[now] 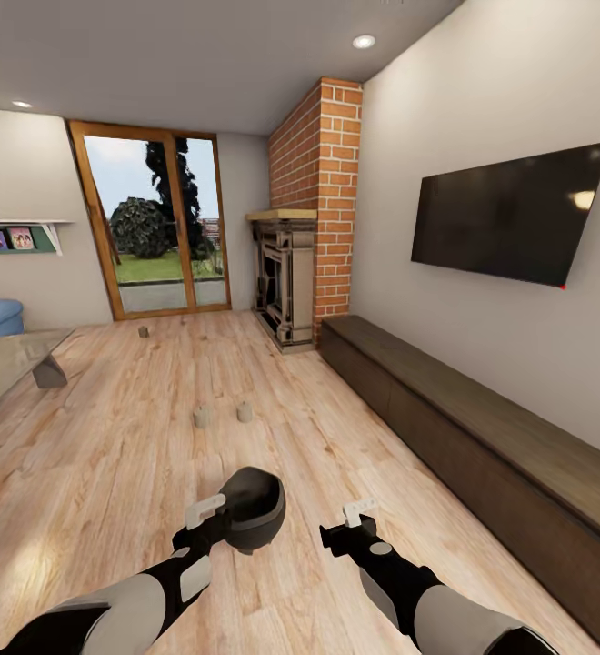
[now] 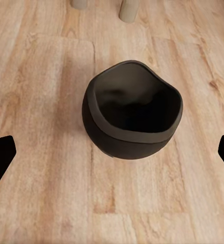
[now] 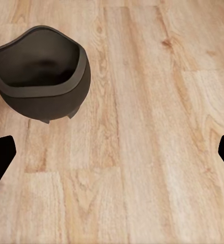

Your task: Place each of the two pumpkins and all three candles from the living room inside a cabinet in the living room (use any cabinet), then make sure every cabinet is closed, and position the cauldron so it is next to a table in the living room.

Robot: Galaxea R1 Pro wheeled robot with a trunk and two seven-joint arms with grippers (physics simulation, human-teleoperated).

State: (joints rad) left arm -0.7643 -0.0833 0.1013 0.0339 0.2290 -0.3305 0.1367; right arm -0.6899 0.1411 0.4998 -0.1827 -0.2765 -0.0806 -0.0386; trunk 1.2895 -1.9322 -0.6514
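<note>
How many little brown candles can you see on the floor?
3: two candles side by side beyond the cauldron, at and; a third far off near the glass door. None look hidden.

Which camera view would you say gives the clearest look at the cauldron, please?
The left wrist view: the cauldron sits mid-frame on the wooden floor, its mouth and dark inside plainly open to the camera. The right wrist view shows it whole but off toward a corner, with short feet visible. In the head view the left gripper partly covers it.
</note>
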